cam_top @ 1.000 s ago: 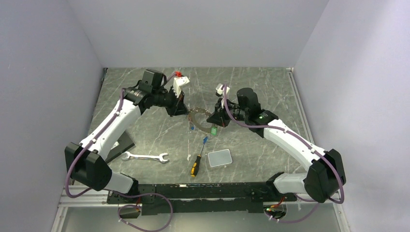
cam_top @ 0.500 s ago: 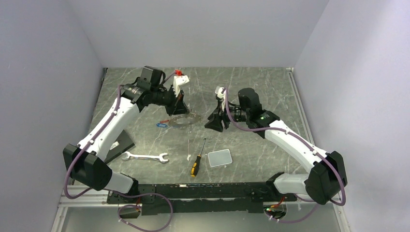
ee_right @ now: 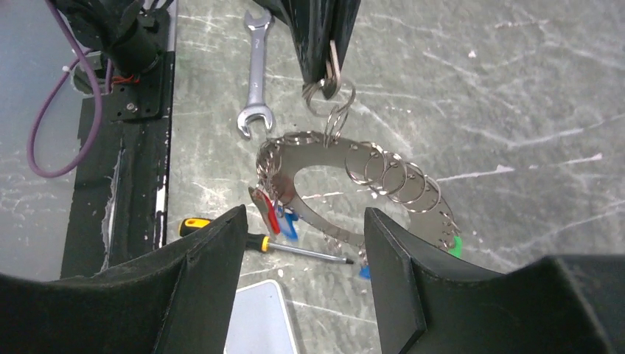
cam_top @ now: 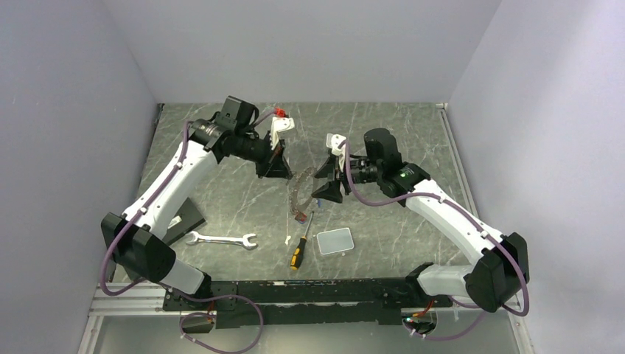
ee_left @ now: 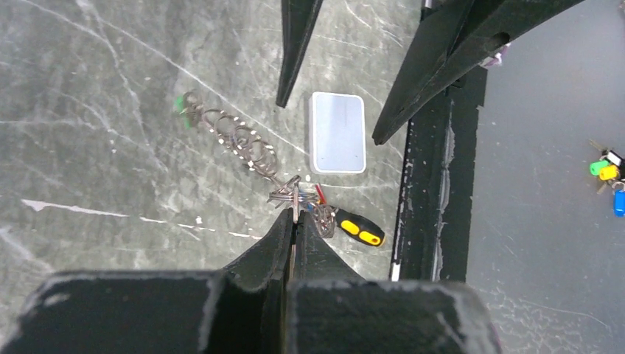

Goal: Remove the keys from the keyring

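Observation:
The keyring [ee_right: 324,156] is a curved metal band strung with several small wire rings. It hangs in the air from my left gripper [ee_left: 295,215], which is shut on one wire ring at its top end. Keys with red and blue tags [ee_right: 278,215] dangle at its low end, and a green tag [ee_right: 455,245] shows at the other end. From above, the keyring [cam_top: 298,195] hangs between my left gripper [cam_top: 280,169] and my right gripper [cam_top: 325,182]. My right gripper [ee_right: 304,215] stands open just beside the band, holding nothing.
On the table lie a silver wrench [cam_top: 221,239], a yellow-and-black screwdriver [cam_top: 300,245] and a grey box [cam_top: 334,241]. A black plate [cam_top: 180,221] lies by the left arm. A small bunch with green, yellow and blue tags [ee_left: 609,177] lies beyond the black front rail [ee_left: 435,184].
My right gripper has opened and let go of the keyring. The keyring swung left, then back, and now hangs from the left gripper alone, which has shifted slightly right.

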Action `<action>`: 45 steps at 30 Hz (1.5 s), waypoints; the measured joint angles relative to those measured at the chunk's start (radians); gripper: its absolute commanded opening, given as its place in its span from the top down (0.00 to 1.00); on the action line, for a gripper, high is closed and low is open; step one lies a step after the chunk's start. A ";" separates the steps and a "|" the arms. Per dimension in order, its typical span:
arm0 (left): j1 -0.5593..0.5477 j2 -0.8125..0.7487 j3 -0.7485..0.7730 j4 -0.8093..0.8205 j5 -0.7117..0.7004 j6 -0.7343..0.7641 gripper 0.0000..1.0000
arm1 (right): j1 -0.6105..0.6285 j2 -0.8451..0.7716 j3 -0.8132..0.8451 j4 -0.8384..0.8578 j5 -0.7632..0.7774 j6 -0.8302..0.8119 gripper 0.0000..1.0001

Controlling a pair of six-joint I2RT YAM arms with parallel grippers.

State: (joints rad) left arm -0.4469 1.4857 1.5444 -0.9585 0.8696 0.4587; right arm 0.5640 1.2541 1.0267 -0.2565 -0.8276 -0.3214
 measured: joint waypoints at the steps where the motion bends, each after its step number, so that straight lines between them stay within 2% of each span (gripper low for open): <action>1: -0.006 0.001 0.000 -0.007 0.005 0.000 1.00 | 0.000 0.000 0.008 -0.005 -0.011 -0.014 0.39; 14: -0.018 0.004 0.000 -0.012 0.057 -0.031 1.00 | 0.000 0.002 0.035 -0.003 -0.122 -0.065 0.50; 45: -0.024 0.025 0.010 -0.034 0.152 -0.031 1.00 | 0.032 0.056 0.016 0.162 -0.143 -0.061 0.64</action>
State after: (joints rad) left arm -0.4706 1.5108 1.5543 -0.9928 1.0218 0.4282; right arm 0.5964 1.3102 1.0431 -0.0944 -0.9707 -0.3828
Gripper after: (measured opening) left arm 0.020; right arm 0.381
